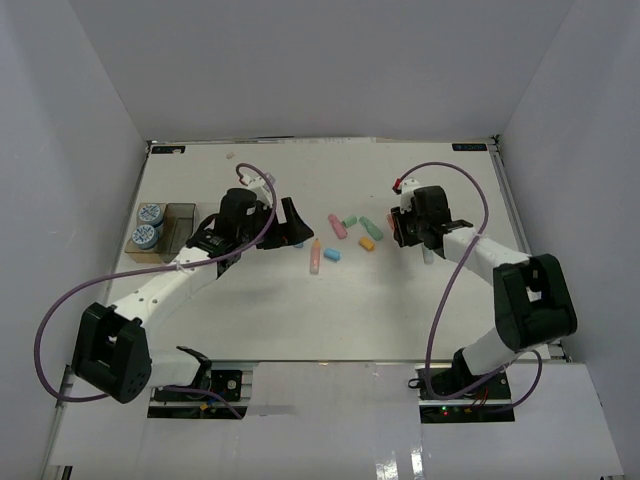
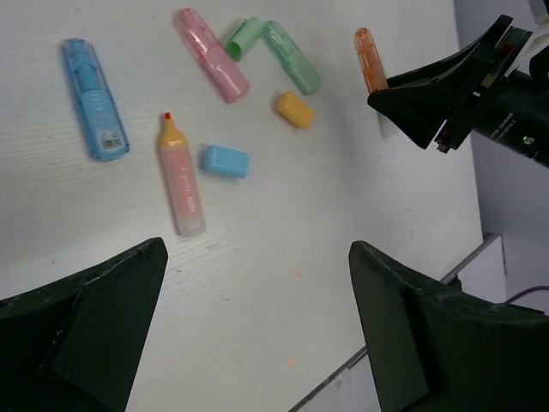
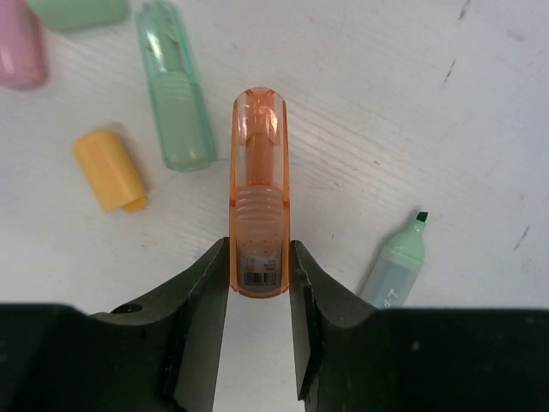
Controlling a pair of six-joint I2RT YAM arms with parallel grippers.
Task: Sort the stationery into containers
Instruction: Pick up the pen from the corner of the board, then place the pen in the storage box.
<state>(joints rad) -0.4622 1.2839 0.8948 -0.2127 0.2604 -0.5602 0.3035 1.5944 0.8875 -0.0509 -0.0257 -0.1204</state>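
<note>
The right hand (image 3: 259, 257) had closed its two fingers on the rear end of an orange highlighter (image 3: 257, 163), which pointed straight out ahead of it. Whether the pen was off the counter (image 1: 400, 300) could not be told. Just ahead and to the left of that hand lay a green highlighter (image 3: 176, 94) and a loose orange cap (image 3: 110, 169); close on its right lay an uncapped mint highlighter (image 3: 396, 266).

The left hand (image 2: 257, 253) stood wide open with nothing between its fingers. Ahead of it lay a blue cap (image 2: 226, 161) and an uncapped pink highlighter (image 2: 180, 184), and farther out a blue highlighter (image 2: 94, 99) and a capped pink highlighter (image 2: 210, 53).

Judging by this, the sorting was at an early stage. Behind the left hand, beside its arm, two blue-and-white rolls (image 1: 148, 225) already sat in a tan bin (image 1: 135, 252). The bin (image 1: 183, 213) next to it looked dark inside, and its contents could not be told. A third bin could not be made out. None of the highlighters or caps could be seen in a bin, so almost all of that work was left.
</note>
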